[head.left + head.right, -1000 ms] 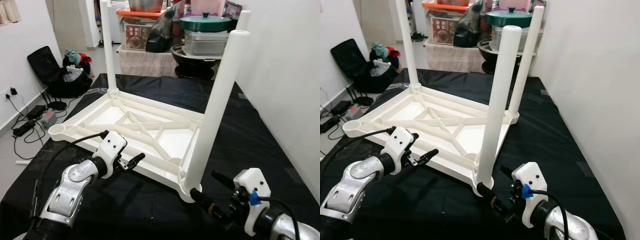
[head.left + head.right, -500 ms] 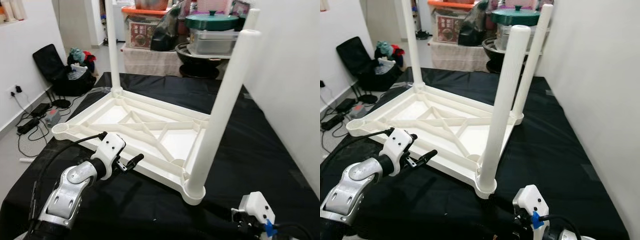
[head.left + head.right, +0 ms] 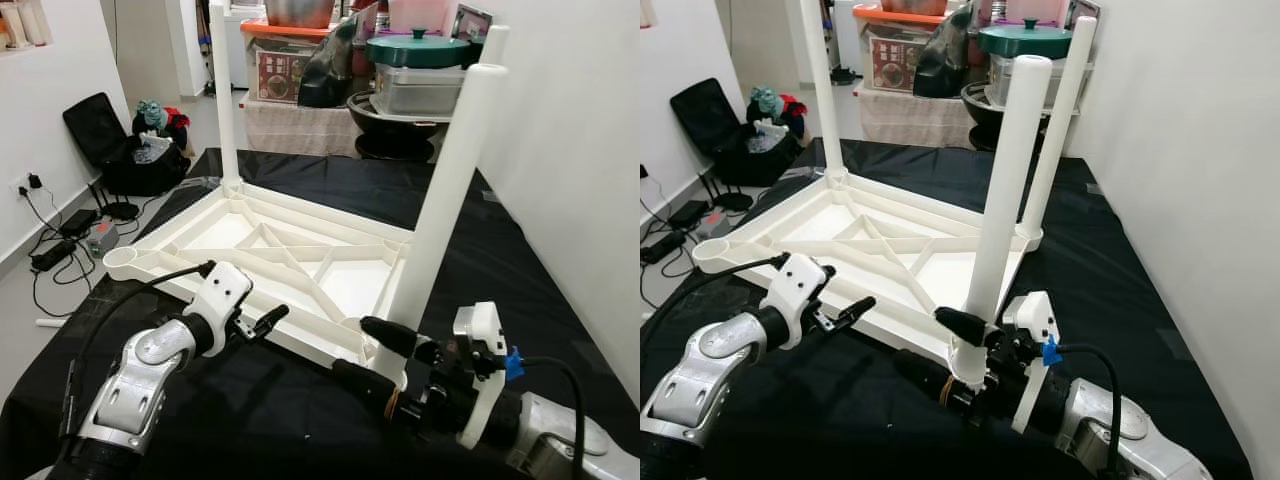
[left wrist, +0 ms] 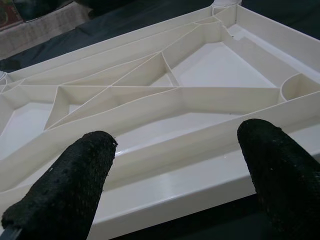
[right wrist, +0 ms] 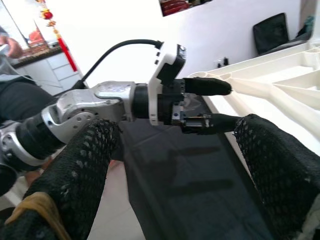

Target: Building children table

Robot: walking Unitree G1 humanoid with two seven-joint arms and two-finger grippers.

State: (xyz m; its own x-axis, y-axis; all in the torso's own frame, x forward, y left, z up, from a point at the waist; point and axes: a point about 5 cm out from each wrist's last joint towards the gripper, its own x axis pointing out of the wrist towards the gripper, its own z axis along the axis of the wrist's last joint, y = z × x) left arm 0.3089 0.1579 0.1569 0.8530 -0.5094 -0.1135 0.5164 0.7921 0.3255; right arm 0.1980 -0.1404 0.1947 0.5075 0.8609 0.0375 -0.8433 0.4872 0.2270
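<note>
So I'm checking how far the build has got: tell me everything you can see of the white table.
The white table looks like glossy moulded plastic. It lies upside down on the black cloth, its ribbed underside with diagonal braces facing up. Three round legs stand upright in corner sockets; the near-left socket is empty. The left gripper hovers open at the near edge; the right gripper is open beside the near-right leg.

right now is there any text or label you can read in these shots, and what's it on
None can be read.
Carton under the orange-lidded bin behind the table: red printed label, too small and blurred to read.
Upturned white table, left gripper and right gripper: no print.
</note>
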